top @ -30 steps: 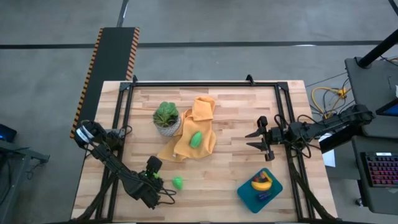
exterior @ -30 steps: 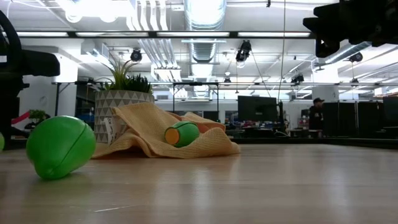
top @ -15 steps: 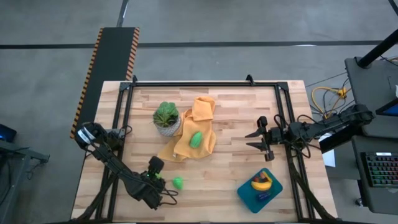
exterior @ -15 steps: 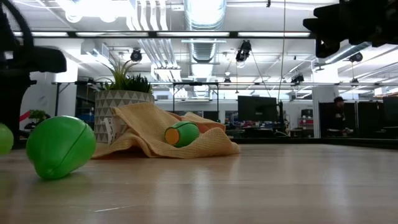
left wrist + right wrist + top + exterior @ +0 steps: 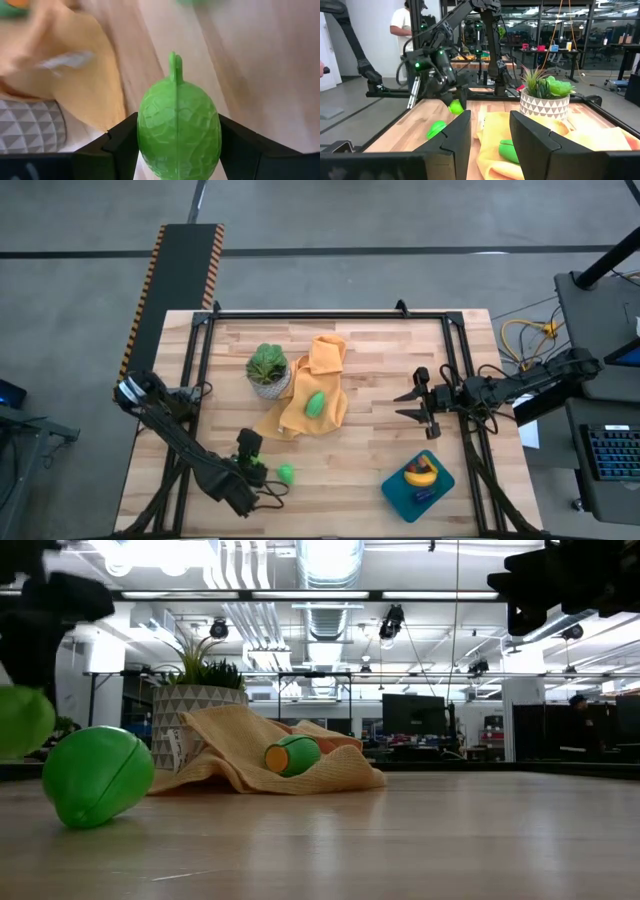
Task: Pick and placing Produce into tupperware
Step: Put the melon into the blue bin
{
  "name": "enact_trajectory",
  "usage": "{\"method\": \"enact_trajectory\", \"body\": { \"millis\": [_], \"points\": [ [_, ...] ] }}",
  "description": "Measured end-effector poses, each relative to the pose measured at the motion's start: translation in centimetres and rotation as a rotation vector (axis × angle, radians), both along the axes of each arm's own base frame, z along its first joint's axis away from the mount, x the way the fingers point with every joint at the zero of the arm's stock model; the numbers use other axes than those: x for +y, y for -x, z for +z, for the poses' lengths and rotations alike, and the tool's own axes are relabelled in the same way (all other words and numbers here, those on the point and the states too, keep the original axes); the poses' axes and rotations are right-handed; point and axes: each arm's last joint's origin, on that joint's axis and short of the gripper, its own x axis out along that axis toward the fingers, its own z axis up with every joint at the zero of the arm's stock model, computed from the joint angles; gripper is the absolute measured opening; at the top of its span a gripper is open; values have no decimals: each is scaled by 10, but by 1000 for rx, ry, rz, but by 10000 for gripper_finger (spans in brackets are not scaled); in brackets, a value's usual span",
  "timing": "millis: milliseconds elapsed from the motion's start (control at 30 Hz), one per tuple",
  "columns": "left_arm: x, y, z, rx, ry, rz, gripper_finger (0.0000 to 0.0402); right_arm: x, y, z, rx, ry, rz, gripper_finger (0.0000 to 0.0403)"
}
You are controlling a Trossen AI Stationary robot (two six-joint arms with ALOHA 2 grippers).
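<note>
My left gripper (image 5: 258,470) hangs over the table's near left part, shut on a bumpy green produce piece (image 5: 179,131) with a short stem. That piece also shows lifted in the low view (image 5: 20,720) and the right wrist view (image 5: 455,106). A second green piece (image 5: 287,473) lies on the wood just right of the gripper. A third green piece (image 5: 315,404) rests on the orange cloth (image 5: 300,415). The teal tupperware (image 5: 395,490) at the near right holds a banana (image 5: 420,472) and a purple piece. My right gripper (image 5: 403,405) waits open, held level above the table's right part. My left gripper pinches the green piece's two wide sides (image 5: 147,137) between its two fingers (image 5: 117,147), the stem pointing away from the wrist. The fingers slant down from above. The piece hangs clear of the table.
A leafy plant in a white patterned pot (image 5: 267,370) stands at the cloth's left edge. A black frame (image 5: 330,315) runs along the table's far and side edges. Bare wood lies between the cloth and the tupperware. People show in the room behind.
My left gripper has risen with the green piece still in its fingers and has rolled a little. The piece has gone from table height to well clear of the wood. The other green pieces have stayed where they were.
</note>
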Motion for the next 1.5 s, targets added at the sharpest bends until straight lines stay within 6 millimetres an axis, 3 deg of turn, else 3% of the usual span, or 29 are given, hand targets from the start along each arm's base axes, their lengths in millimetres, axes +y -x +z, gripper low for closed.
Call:
{"method": "enact_trajectory", "body": {
  "millis": [300, 500, 733, 1033, 1500],
  "points": [
    [1, -9, 42, -392, 148, 61, 201, 0, 0, 0, -1, -1, 0, 128],
    [3, -22, 57, -593, 158, 50, 201, 0, 0, 0, -2, -1, 0, 128],
    [3, -58, 67, -763, 180, -69, 201, 0, 0, 0, -2, 0, 0, 128],
    [22, -106, 82, -958, 335, -236, 201, 0, 0, 0, -3, 2, 0, 128],
    [36, -185, 73, -1048, 523, -396, 202, 0, 0, -3, 27, 11, -1, 128]
  ]
}}
